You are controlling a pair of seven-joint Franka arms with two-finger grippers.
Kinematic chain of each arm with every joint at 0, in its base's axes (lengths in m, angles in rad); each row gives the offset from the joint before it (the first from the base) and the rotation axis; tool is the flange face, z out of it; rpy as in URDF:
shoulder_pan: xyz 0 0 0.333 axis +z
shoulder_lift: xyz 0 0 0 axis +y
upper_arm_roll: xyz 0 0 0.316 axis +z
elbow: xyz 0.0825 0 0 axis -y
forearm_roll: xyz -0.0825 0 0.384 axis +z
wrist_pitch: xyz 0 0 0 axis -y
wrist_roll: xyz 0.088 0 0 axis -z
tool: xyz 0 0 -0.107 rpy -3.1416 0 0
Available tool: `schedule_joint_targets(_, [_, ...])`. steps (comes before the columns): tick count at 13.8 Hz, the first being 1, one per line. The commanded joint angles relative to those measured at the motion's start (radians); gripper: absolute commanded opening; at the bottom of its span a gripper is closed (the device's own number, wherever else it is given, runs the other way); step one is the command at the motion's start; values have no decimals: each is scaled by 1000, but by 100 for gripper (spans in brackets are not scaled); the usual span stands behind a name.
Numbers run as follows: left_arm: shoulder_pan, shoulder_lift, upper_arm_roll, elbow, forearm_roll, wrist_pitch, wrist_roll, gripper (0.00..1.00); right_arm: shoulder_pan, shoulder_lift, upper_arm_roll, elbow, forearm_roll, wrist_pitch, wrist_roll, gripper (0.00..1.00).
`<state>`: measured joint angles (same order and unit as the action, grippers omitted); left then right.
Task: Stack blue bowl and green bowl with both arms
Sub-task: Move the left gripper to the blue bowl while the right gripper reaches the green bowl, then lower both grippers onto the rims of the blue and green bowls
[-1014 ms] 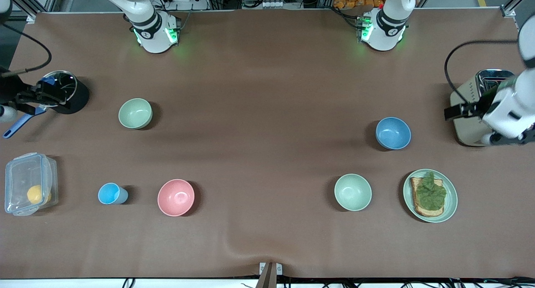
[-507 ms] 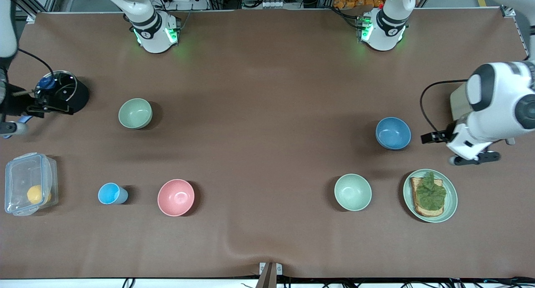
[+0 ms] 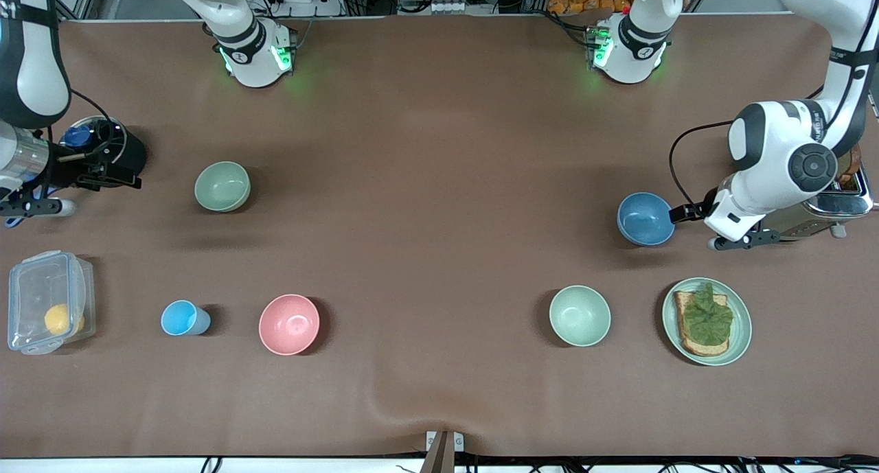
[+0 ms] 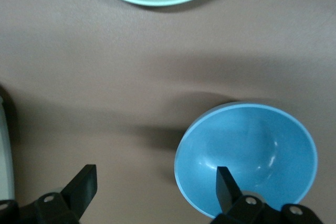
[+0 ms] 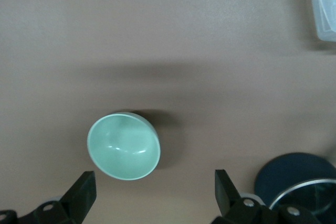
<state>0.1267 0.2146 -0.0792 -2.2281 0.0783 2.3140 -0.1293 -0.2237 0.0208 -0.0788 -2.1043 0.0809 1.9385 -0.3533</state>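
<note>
since the earlier frame the left gripper (image 3: 680,213) has swung in over the rim of the blue bowl (image 3: 645,218), fingers spread, one above the bowl's inside. the right gripper (image 3: 113,178) has edged toward the green bowl (image 3: 222,186), fingers spread, over bare table beside the black pot (image 3: 127,158). the blue bowl is matte sky-blue, upright, near the left arm's end; the green bowl is dull sage, near the right arm's end.

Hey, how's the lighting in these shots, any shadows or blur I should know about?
Front view: even light, each bowl, like the blue bowl, throws a soft shadow. Left wrist view: the blue bowl shows small glare spots inside. Right wrist view: the green bowl looks soft, with a smeared shadow band on the table.
</note>
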Motion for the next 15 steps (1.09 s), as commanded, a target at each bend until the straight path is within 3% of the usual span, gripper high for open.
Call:
schedule_joint_targets(1, [13,-11,-14,-45,9,39,13,100,-61,-53,11,-112,46,56,-72,100])
schedule_joint_targets(4, [5,20,-14,-44,9,45,11,100,-68,-53,11,-187,79,129,-73,100])
schedule_joint_targets(10, [4,78,-14,-39,9,105,11,83,-57,-53,13,-275,102,226,-78,100])
schedule_joint_targets(13, [4,85,-14,-39,9,108,11,68,-22,-56,18,-354,118,331,-85,100])
schedule_joint_targets(15, [4,86,-14,-38,9,108,11,58,-5,-64,17,-402,122,404,-85,95])
